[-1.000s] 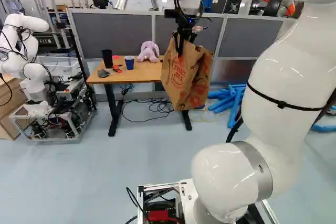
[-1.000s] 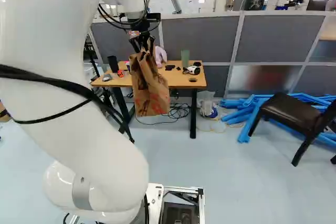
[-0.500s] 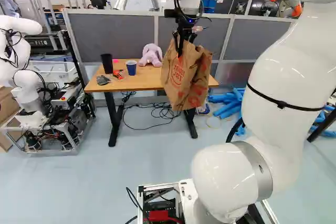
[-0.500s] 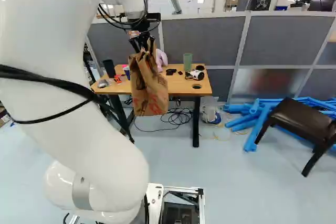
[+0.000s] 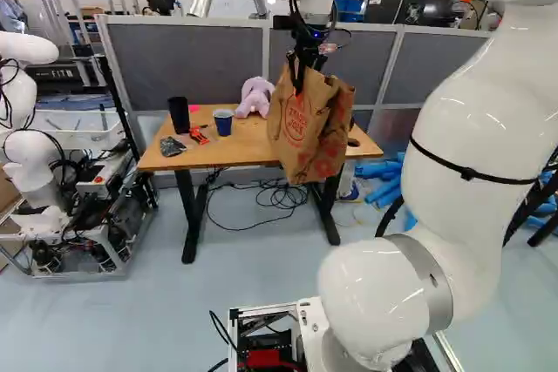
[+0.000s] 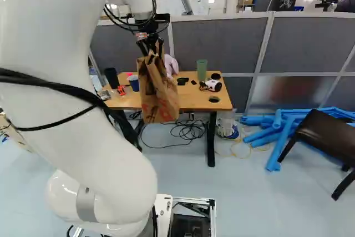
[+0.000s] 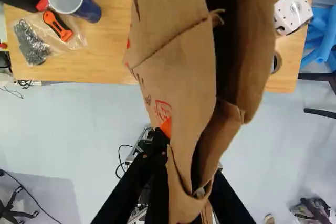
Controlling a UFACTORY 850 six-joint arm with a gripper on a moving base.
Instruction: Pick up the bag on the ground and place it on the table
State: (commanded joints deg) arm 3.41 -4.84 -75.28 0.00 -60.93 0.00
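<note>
Wrist view: black two-fingered tool (image 7: pixel 186 167) pinching the top of the red-printed brown paper bag (image 7: pixel 181 66).
Bag: lifted off the pale-blue floor (image 5: pixel 148 320), hanging at the near edge of the brown wooden desk (image 5: pixel 240 152).
Desk: placing remains (lowering and release, I'd judge).

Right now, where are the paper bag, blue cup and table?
Paper bag (image 5: pixel 296 128): left base view, printed front.
Blue cup (image 5: pixel 223 125): left base view, outer side.
Table (image 6: pixel 194 99): right base view, bare top.
</note>
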